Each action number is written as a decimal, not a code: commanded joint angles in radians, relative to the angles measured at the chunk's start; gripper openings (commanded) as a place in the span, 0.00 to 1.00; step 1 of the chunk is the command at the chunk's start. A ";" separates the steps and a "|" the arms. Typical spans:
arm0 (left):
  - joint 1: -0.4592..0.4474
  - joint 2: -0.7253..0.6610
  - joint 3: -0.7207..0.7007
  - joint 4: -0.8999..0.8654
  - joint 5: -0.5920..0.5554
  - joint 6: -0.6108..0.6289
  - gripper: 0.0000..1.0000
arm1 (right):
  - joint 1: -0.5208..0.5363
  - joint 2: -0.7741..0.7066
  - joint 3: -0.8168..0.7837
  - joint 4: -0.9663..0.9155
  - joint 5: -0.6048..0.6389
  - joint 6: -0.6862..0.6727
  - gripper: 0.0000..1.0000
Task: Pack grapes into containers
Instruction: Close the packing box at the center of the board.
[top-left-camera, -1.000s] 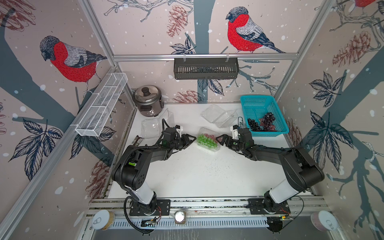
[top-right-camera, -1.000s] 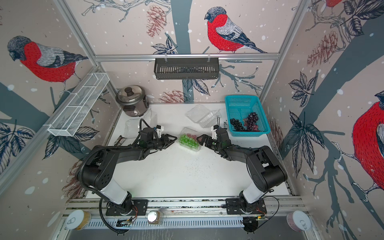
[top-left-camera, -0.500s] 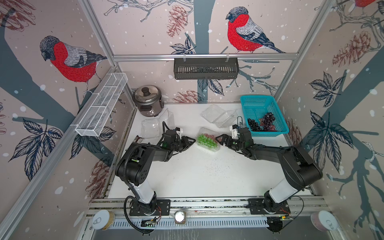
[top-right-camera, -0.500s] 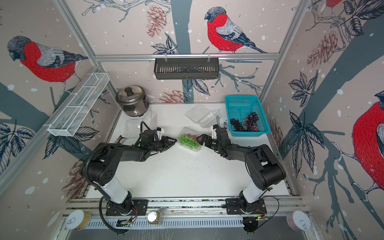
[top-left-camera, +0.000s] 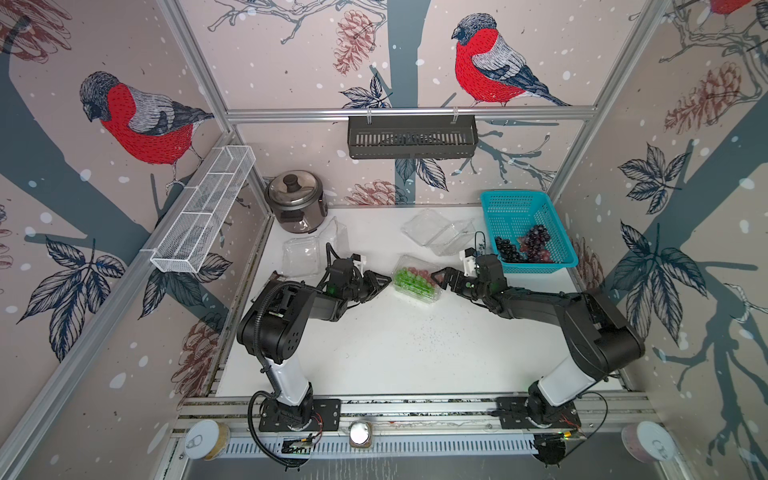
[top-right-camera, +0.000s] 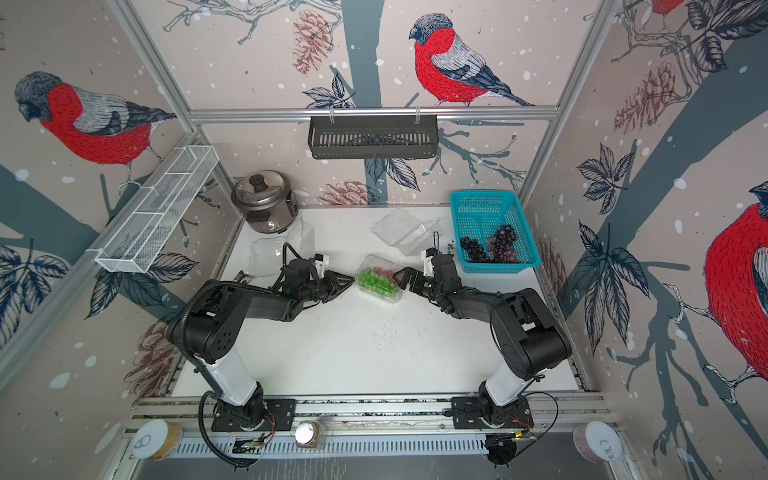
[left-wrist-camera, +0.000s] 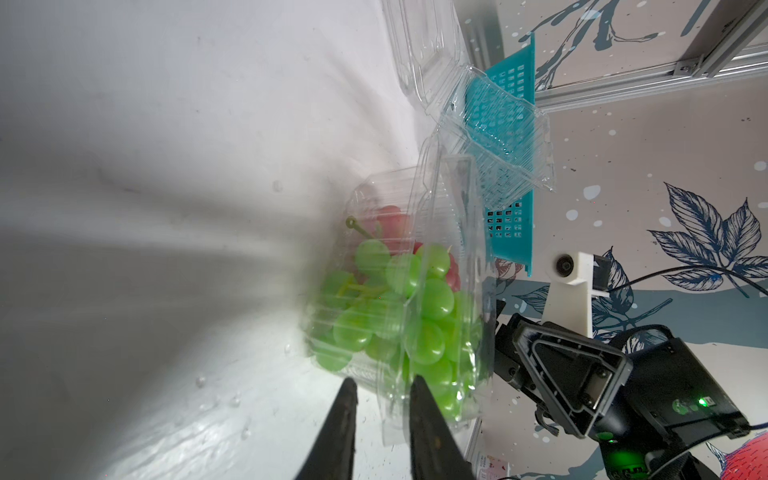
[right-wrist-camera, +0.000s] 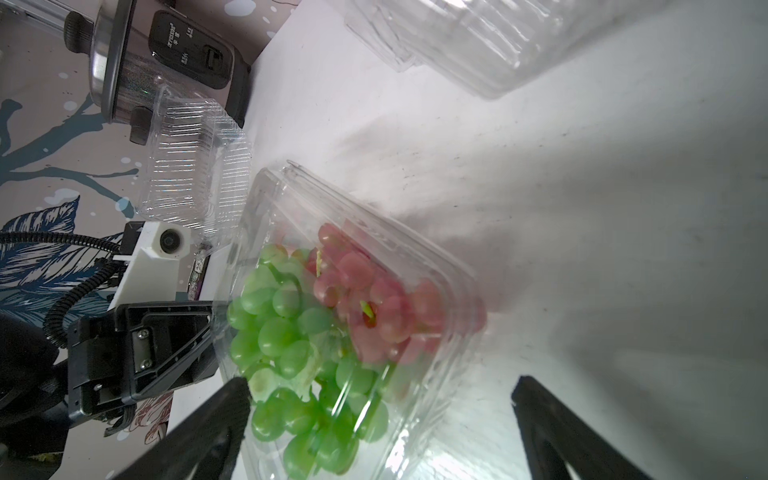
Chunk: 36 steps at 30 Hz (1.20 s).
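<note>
A clear container (top-left-camera: 417, 283) (top-right-camera: 380, 284) lies mid-table with its lid down over green grapes (top-left-camera: 409, 279) (left-wrist-camera: 432, 299) and red grapes (top-left-camera: 422, 273) (right-wrist-camera: 374, 291). My left gripper (top-left-camera: 388, 281) (left-wrist-camera: 382, 384) is at its left end, jaws drawn in to a narrow gap round the container's thin rim. At the container's right end my right gripper (top-left-camera: 436, 277) (right-wrist-camera: 380, 384) stands wide open. One of its fingers is beside the green grapes and the other is out over bare table. Dark grapes (top-left-camera: 509, 249) and purplish grapes (top-left-camera: 538, 243) lie in the turquoise basket (top-left-camera: 523, 208).
An empty open container (top-left-camera: 440, 232) sits behind the packed one. Another empty container (top-left-camera: 301, 257) lies by the steel rice cooker (top-left-camera: 296, 203) at the back left. The basket fills the back right corner. Small dark specks dot the table in front.
My left gripper's jaws have narrowed from about half open to a narrow gap at the container's left rim. The right gripper and the container have stayed put.
</note>
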 joint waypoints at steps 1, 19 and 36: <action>0.002 0.009 -0.001 0.074 0.005 -0.022 0.21 | 0.000 0.004 0.006 0.020 0.002 -0.018 1.00; -0.037 0.031 -0.009 0.095 -0.017 -0.027 0.17 | 0.032 0.036 0.008 0.053 0.003 0.016 1.00; -0.050 0.042 -0.006 0.089 -0.034 -0.025 0.12 | 0.043 0.051 0.003 0.069 0.002 0.024 1.00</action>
